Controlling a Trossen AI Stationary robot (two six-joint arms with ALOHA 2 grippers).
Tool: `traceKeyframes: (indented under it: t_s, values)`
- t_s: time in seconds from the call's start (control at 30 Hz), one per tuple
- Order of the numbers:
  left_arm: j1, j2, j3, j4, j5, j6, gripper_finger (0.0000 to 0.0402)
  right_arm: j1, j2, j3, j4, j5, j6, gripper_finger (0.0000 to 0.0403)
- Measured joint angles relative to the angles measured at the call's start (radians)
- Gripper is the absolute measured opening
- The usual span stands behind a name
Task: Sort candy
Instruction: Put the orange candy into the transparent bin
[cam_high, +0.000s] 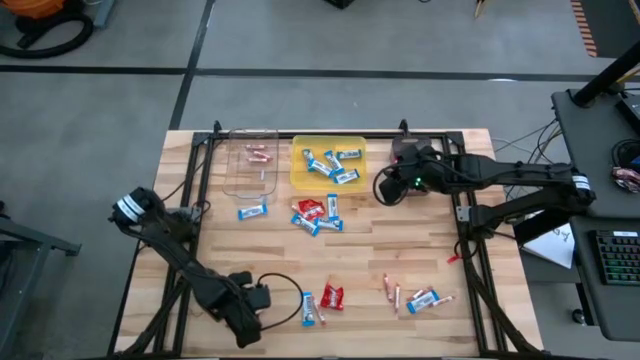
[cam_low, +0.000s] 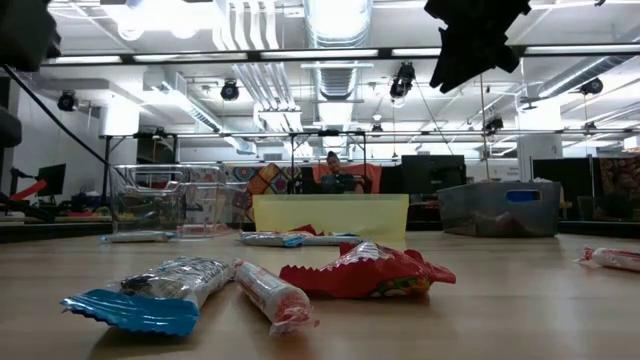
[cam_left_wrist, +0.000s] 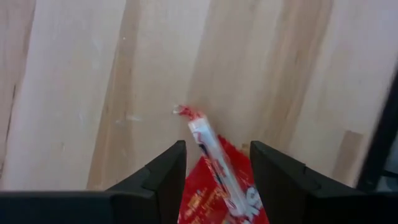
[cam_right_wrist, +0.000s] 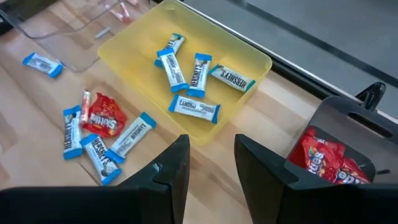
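Left gripper (cam_left_wrist: 214, 180) open, straddling pink stick (cam_left_wrist: 214, 155) atop red packet (cam_left_wrist: 205, 199); close on stick alone. Right gripper (cam_right_wrist: 211, 168) open, empty, beside yellow tray (cam_right_wrist: 249, 59).

- I count three trays: clear tray (cam_high: 250, 178), yellow tray (cam_right_wrist: 134, 46), dark tray (cam_right_wrist: 339, 118).
- Just ahead of my right gripper (cam_right_wrist: 211, 149): five blue-and-white bars (cam_right_wrist: 194, 74) in the yellow one.
- Beside it, loose: three bars, one red packet (cam_right_wrist: 102, 118), one pink stick (cam_right_wrist: 85, 99).

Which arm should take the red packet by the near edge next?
Left. Its open pincer already frames the red packet and a pink stick lying on it. The right pincer hovers open, empty, near the yellow tray, far across the table.
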Motion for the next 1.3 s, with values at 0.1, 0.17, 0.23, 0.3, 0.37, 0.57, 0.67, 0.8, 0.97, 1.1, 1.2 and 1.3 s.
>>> traceKeyframes:
  t_s: [0.1,0.17,0.23,0.3,0.37,0.57,0.67,0.8,0.97,1.1,1.2,1.3]
  values:
    - [0.001,0.037,-0.003,-0.002,-0.004,-0.001,0.0161,0.000,0.006,0.000,0.000,0.000,0.000,0.0118]
    - [0.001,0.060,-0.001,-0.003,-0.010,-0.001,0.0161,0.000,0.007,0.000,0.000,-0.001,0.000,0.0118]
    - [0.000,0.073,0.005,-0.004,-0.016,-0.001,0.0161,0.000,0.008,0.000,0.001,-0.001,0.001,0.0118]
    - [0.000,0.078,0.006,-0.004,-0.019,-0.001,0.0161,0.000,0.008,0.000,0.001,-0.001,0.001,0.0118]
    - [0.000,0.078,0.006,-0.004,-0.021,-0.001,0.0159,0.000,0.008,0.000,0.002,-0.002,0.002,0.0118]
    - [-0.001,0.074,0.004,-0.005,-0.044,0.021,0.0145,0.000,0.011,0.000,0.005,-0.003,0.004,0.0118]
    - [0.000,0.074,0.004,-0.012,-0.046,0.026,0.0120,0.000,0.011,0.000,0.009,-0.003,0.004,0.0118]
    - [0.000,0.074,0.002,-0.019,-0.053,0.028,0.0072,0.000,0.011,0.000,0.009,-0.003,0.004,0.0118]
    - [0.001,0.072,0.002,-0.010,-0.055,0.034,0.0016,0.000,0.011,0.000,0.009,-0.003,0.004,0.0118]
    - [0.001,0.055,0.001,-0.011,-0.053,0.037,0.0014,0.000,0.011,0.000,0.008,-0.004,0.004,0.0118]
    - [0.001,0.025,0.000,-0.010,-0.053,0.048,0.0023,0.004,0.011,0.000,0.008,-0.005,0.004,0.0118]
    - [0.001,0.005,0.000,-0.012,-0.055,0.063,0.0024,0.009,0.011,0.000,0.008,-0.007,0.004,0.0118]
